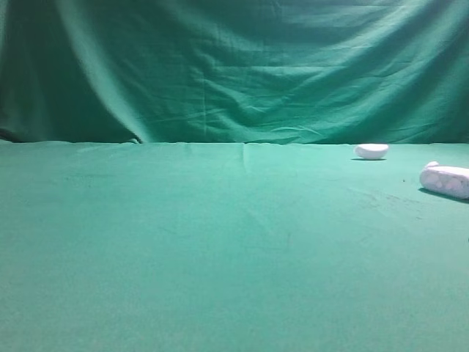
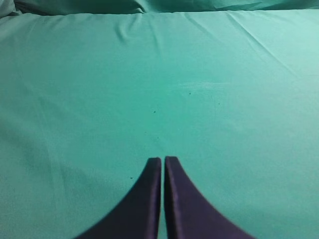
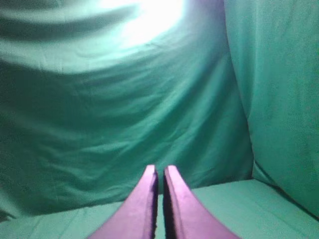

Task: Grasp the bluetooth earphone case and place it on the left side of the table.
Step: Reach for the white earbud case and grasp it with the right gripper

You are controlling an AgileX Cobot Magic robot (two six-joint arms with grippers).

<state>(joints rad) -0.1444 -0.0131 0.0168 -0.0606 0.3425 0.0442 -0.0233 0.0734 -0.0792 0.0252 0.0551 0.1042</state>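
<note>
Far right on the green surface (image 1: 220, 242) lies the earphone case (image 1: 445, 180), a small white dome (image 1: 371, 151) behind it. Both arms' jaws are pressed together, holding nothing.

Perhaps studio: green backdrop (image 1: 234, 66), table (image 1: 183, 249)

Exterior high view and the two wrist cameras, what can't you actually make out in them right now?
- Bluetooth earphone case: its right end is cut off by the exterior high view's right edge.
- Tiny white lump: too small to identify, and whether it touches the case is unclear.
- Both arms: outside the exterior high view.
- Left gripper and right gripper: only the near-shut fingers show, over green table cloth and before the backdrop; neither wrist view shows the case.
</note>
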